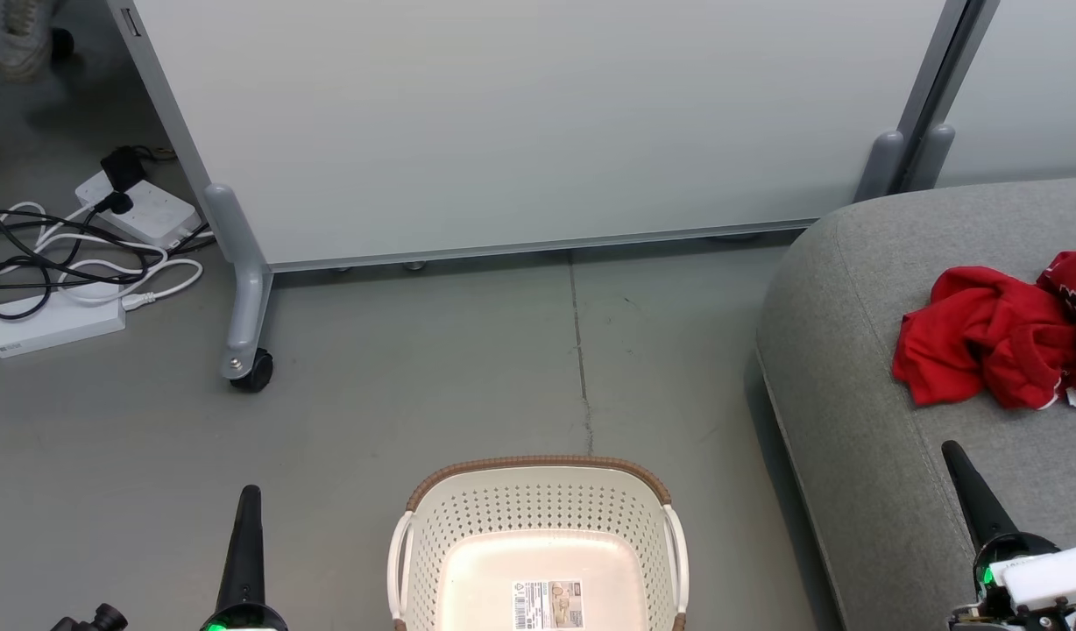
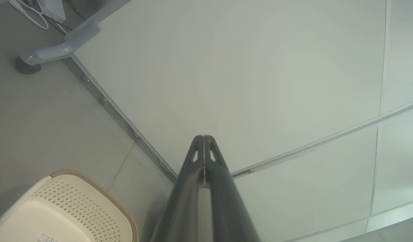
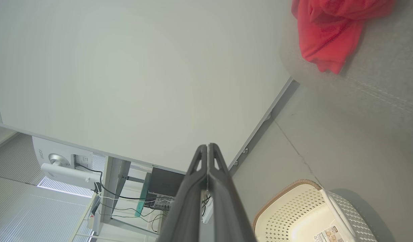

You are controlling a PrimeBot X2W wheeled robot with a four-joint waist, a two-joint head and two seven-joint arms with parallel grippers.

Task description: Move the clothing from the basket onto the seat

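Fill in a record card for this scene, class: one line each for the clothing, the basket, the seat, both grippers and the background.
clothing: red crumpled heap lying on the seat
basket: on the floor, left of the seat; no clothing seen inside, label on its bottom showing
seat: grey, at the right
left gripper: shut, holding nothing, left of the basket
right gripper: shut, holding nothing, seen against the seat
background: pale partition panel; power strips and cables at far left
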